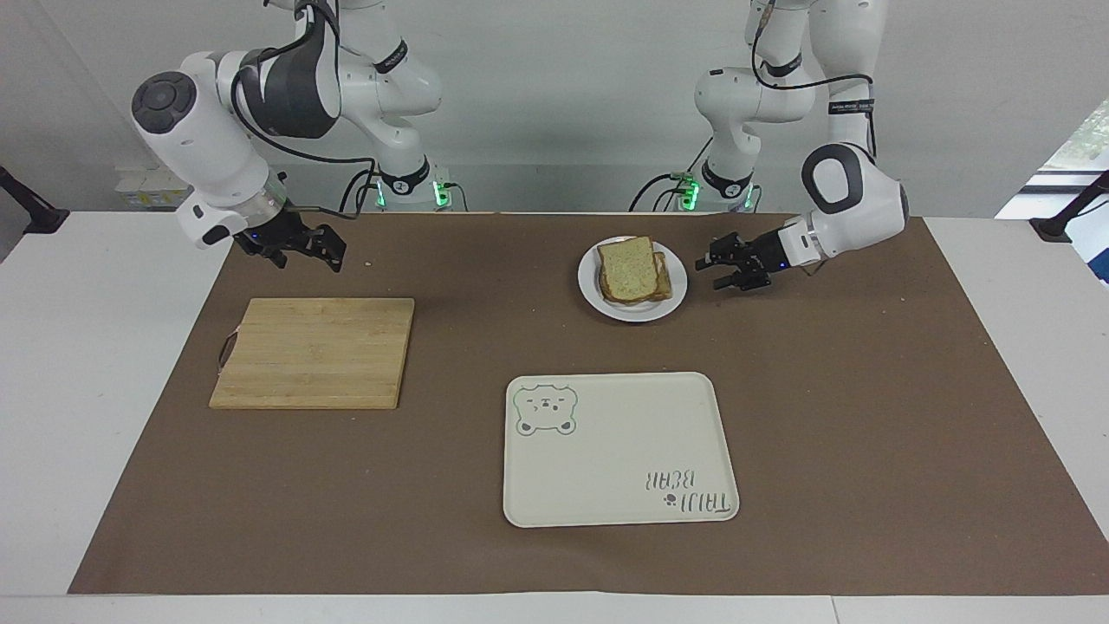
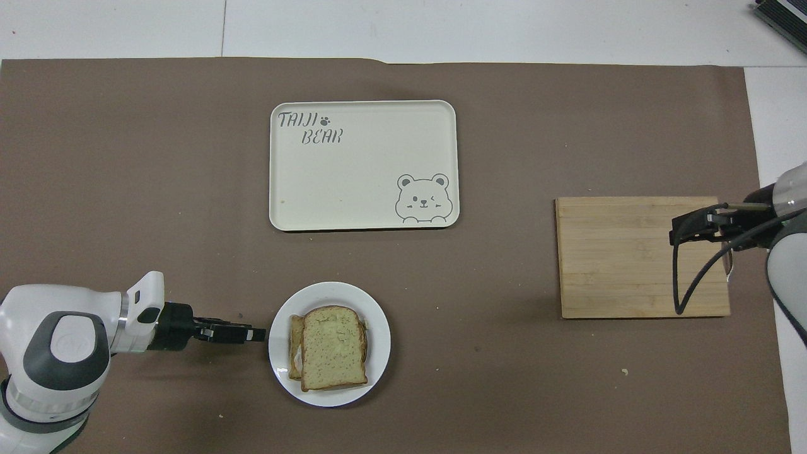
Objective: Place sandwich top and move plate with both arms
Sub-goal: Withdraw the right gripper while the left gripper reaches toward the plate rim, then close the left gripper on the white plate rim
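White plate (image 1: 675,296) just beside left tool (image 1: 712,270), seemingly open.

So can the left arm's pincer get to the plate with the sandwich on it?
Probably yes. The left pincer is low beside the plate, at its rim on the left arm's end, with only bare brown mat between them. The sandwich top sits inside the rim, out of the way.

A white bench (image 1: 104,364) stands by a plain grey wall (image 1: 563,78). A big brown paper sheet (image 1: 866,416) covers most of it — daylight comes through a window (image 1: 1087,130).
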